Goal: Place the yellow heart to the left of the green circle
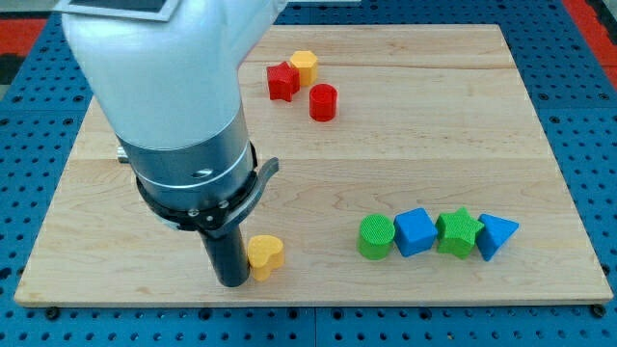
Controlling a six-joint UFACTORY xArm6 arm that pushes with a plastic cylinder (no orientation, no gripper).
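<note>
The yellow heart (264, 255) lies near the view's bottom edge of the board, left of centre. The green circle (376, 236) stands well to its right, at the left end of a row of blocks. My tip (234, 281) is on the board just left of the yellow heart, touching or almost touching its left side. The arm's big white and grey body hides the board's upper left part.
Right of the green circle stand a blue cube (415, 231), a green star (458, 232) and a blue triangle (496, 235). At the view's top are a red star-like block (282, 82), a yellow hexagon (305, 66) and a red cylinder (323, 101). The wooden board (540, 145) ends close below the heart.
</note>
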